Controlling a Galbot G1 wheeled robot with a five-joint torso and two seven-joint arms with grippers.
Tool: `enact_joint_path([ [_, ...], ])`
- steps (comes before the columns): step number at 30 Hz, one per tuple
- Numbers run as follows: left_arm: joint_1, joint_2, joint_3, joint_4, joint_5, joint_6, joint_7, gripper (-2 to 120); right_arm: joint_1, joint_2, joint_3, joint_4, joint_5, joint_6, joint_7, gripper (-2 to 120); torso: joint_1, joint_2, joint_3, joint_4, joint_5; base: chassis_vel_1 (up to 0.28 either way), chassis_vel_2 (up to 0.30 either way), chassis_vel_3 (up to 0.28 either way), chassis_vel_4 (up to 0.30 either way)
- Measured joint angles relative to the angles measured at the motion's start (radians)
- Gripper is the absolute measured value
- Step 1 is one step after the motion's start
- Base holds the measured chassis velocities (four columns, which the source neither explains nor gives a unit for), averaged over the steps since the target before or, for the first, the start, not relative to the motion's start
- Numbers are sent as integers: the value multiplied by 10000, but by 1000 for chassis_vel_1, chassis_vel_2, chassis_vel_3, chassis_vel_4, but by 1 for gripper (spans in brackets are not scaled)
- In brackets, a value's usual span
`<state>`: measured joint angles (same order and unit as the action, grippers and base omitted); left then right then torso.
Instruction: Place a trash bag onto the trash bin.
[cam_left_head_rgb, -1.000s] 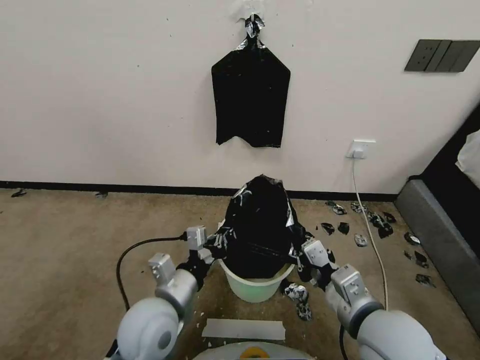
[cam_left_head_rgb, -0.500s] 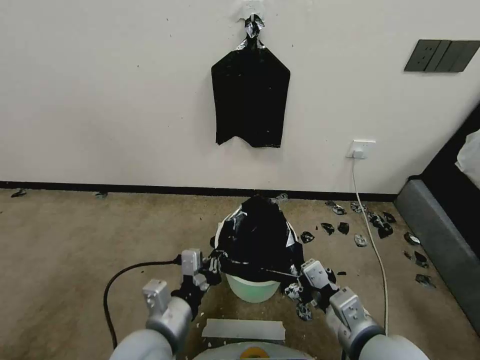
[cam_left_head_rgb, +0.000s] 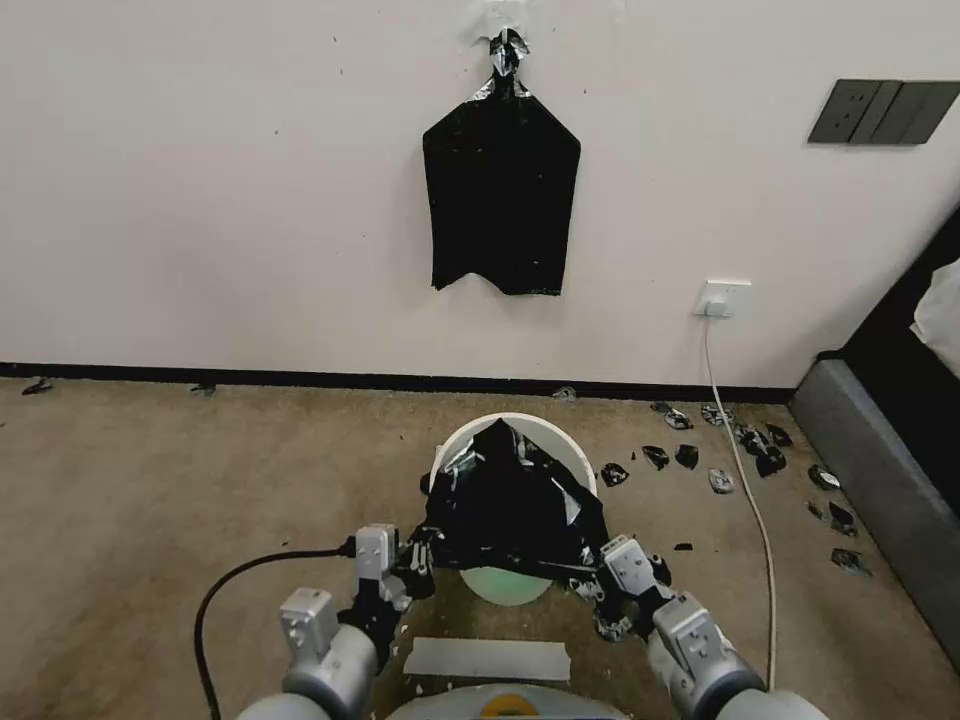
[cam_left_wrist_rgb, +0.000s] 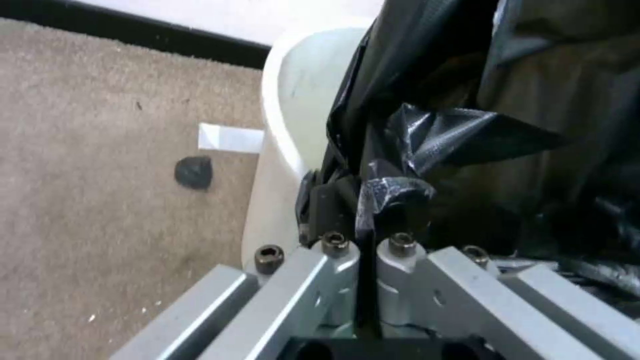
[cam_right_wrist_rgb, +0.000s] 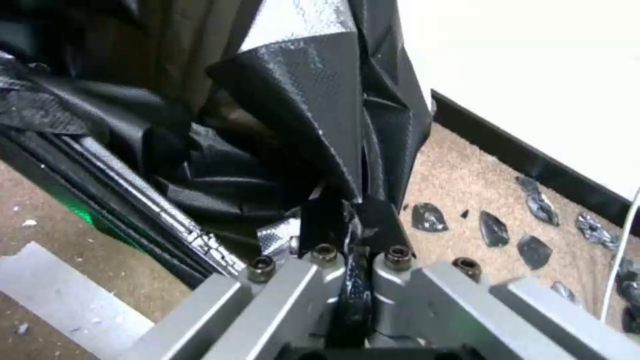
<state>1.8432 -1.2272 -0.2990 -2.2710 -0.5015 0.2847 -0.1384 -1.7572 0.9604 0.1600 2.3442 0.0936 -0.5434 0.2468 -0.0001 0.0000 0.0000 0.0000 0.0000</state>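
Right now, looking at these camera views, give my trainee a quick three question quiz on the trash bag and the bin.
1. True or false: the left claw and the right claw are each shut on the trash bag.
2. The trash bin's far rim is: A) wrapped by the bag, B) bare.
3. Fill in: a second black bag hangs on the ____.

Key: 1 true; 2 B; 3 wall.

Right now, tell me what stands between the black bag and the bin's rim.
Nothing visible does. The glossy black plastic trash bag already drapes over the round cream-white bucket's near rim, gripped by the left tool and right tool; the far rim is bare.
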Motion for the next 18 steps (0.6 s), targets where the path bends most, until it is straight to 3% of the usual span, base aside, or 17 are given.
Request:
enact_joint_path([
  [18,-163,-129,-8,871,238,-168,43,0,36,388,-165,-649,-175,148,41,0,0,0,0,0,0,0,0,0,0],
])
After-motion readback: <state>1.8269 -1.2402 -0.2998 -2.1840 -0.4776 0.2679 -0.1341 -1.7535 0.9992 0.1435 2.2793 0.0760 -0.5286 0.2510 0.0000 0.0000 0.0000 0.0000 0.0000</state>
